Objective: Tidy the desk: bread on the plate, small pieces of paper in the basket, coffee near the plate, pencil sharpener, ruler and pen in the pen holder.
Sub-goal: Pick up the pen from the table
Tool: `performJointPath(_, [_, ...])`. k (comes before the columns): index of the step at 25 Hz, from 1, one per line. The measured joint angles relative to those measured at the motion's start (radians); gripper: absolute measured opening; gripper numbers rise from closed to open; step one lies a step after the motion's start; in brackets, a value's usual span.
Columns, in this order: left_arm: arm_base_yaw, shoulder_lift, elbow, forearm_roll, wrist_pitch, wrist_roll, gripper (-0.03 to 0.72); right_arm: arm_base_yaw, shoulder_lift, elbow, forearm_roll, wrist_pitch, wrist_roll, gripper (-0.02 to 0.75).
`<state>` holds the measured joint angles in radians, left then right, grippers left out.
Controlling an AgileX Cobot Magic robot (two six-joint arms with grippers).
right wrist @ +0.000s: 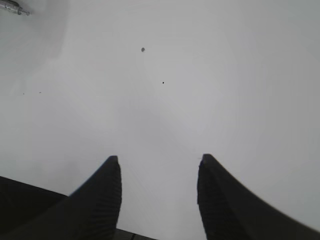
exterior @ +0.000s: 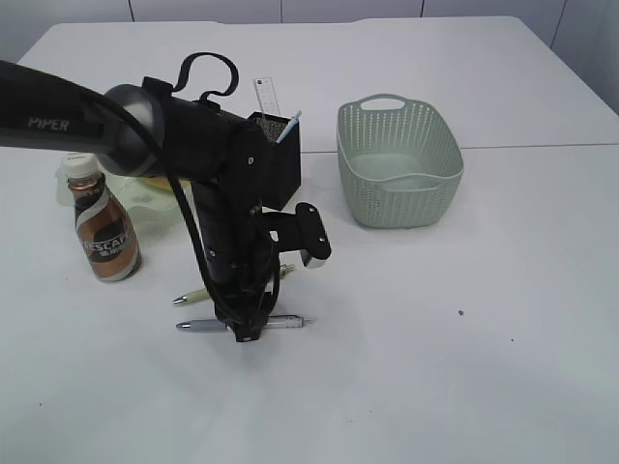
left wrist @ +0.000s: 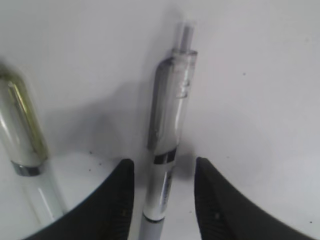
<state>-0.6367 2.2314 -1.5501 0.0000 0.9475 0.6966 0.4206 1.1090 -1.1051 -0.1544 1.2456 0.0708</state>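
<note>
A clear and silver pen (exterior: 282, 322) lies on the white table; it also shows in the left wrist view (left wrist: 167, 125). My left gripper (exterior: 247, 333) (left wrist: 162, 170) is open and low over it, one jaw on each side of the barrel, with a gap on both sides. A second pen (exterior: 190, 299) (left wrist: 22, 125) lies just beyond it. The black pen holder (exterior: 276, 159) holds a ruler (exterior: 265, 97) and a blue-tipped pen (exterior: 289, 126). The coffee bottle (exterior: 106, 227) stands beside a green plate (exterior: 155, 205). My right gripper (right wrist: 159, 167) is open and empty over bare table; it is outside the exterior view.
A pale green basket (exterior: 398, 164) stands right of the pen holder. Something yellow (exterior: 147, 180) lies on the plate, mostly hidden by my left arm. A pen tip (right wrist: 12, 6) shows at the top left of the right wrist view.
</note>
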Motion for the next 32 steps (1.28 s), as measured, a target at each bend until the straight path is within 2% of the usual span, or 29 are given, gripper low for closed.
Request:
performJointPath(5, [0.0,0.012,-0.002,0.0,-0.001,0.002,0.295,0.0,0.0,0.0,0.0,0.0,0.0,0.365])
performJointPath(9, [0.0,0.013,-0.004,0.0,-0.001,0.002,0.265,0.0,0.0,0.0,-0.002,0.0,0.0,0.365])
performJointPath(11, [0.0,0.013,-0.004,0.0,-0.004,0.002,0.203,0.0,0.0,0.0,-0.002,0.0,-0.002,0.365])
performJointPath(13, [0.0,0.013,-0.004,0.0,-0.004,0.002,0.1,0.0,0.0,0.0,-0.002,0.0,-0.002,0.365])
performJointPath(14, [0.0,0.013,-0.004,-0.006,-0.004,-0.003,0.074,0.0,0.0,0.0,-0.002,0.0,-0.002,0.365])
performJointPath(16, [0.0,0.013,-0.006,-0.01,-0.004,-0.027,0.068,0.0,0.0,0.0,-0.002,0.0,-0.002,0.365])
performJointPath(21, [0.0,0.013,-0.006,-0.036,0.006,-0.158,0.067,0.0,0.0,0.0,-0.002,0.0,-0.002,0.365])
performJointPath(24, [0.006,0.013,-0.006,-0.107,0.042,-0.263,0.065,0.0,0.0,0.0,-0.002,0.0,-0.002,0.365])
performJointPath(28, [0.029,-0.017,-0.006,-0.164,0.087,-0.428,0.065,0.0,0.0,0.0,-0.002,0.0,-0.002,0.365])
performJointPath(32, [0.065,-0.099,-0.006,-0.206,0.106,-0.518,0.065,0.0,0.0,0.0,-0.002,0.0,-0.002,0.365])
